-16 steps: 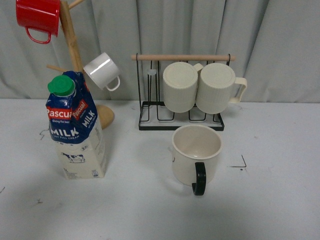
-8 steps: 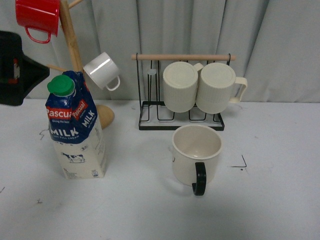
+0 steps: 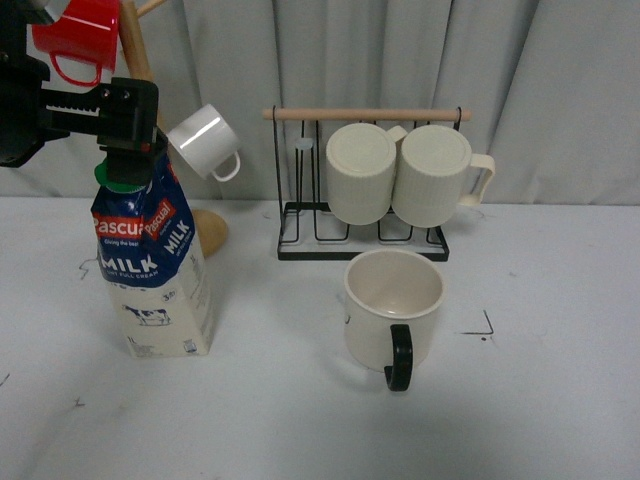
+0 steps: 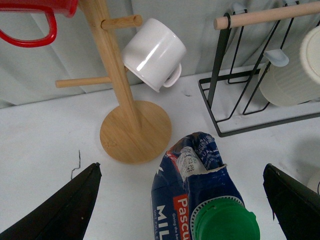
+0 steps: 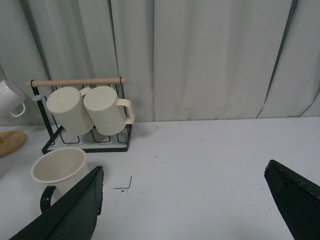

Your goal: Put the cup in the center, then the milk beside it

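The milk, a blue-and-white carton with a green cap, stands upright at the table's left. My left gripper is moving, open, just above its cap. In the left wrist view the carton's top lies between that gripper's spread fingers, touching neither. The cup, cream with a black handle facing front, stands on the white center patch, left of a black corner mark. My right gripper is open over bare table to the right of the cup.
A wooden mug tree behind the milk carries a red mug and a glossy white mug. A black wire rack with two ribbed cream mugs stands just behind the cup. A grey curtain closes the back.
My left gripper has come into the front view from the left and moved right, and is still moving, now at the milk's cap. The milk and the cup have not moved.
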